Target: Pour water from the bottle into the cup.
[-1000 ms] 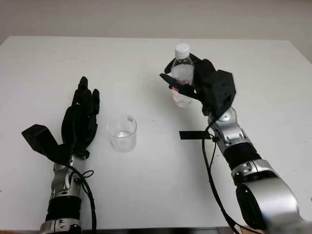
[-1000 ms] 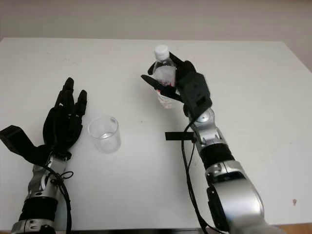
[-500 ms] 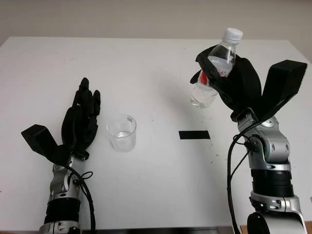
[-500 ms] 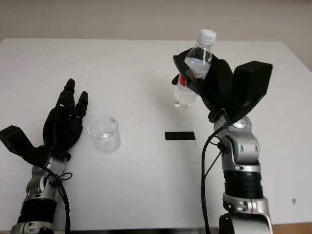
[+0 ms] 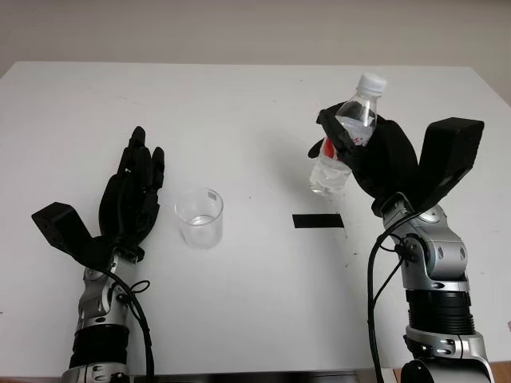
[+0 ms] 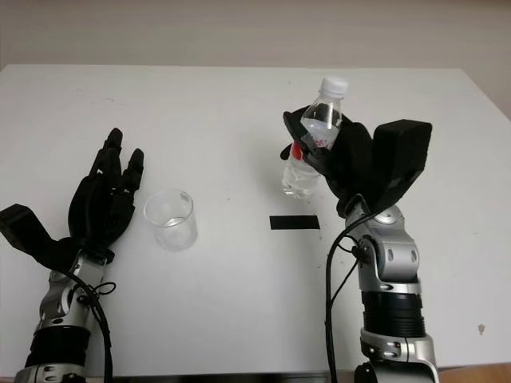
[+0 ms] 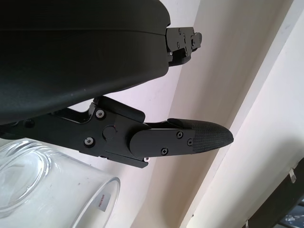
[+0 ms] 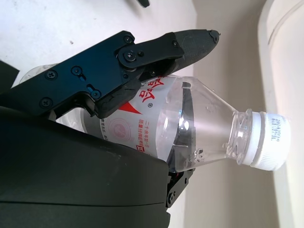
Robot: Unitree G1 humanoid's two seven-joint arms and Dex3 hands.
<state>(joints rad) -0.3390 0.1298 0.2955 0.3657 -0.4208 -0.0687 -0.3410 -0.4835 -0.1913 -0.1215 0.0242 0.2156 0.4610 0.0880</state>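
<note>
The cup (image 5: 200,217) stands upright on the white table (image 5: 255,303) and serves as the reference for what follows. It is clear, open at the top, with a small label on its wall; whether it holds any water cannot be told for certain from here. The left hand (image 5: 132,195) sits just beside the cup on its left side, open and holding nothing, its fingers (image 7: 183,138) pointing toward the far edge of the table and not touching the glass. Well to the right of the cup, and a little farther back, the right hand (image 5: 375,155) is clamped around the bottle (image 5: 345,137), with one finger (image 8: 142,57) crossing the red-and-white label and the palm behind it. The bottle is lifted clear of the table and tilted slightly, its base toward the cup side and its neck leaning away to the right. The white cap (image 8: 268,141) is on. A short black strip (image 5: 318,221) lies flat on the table between the cup and the right arm, roughly level with the cup and below the bottle's base.
</note>
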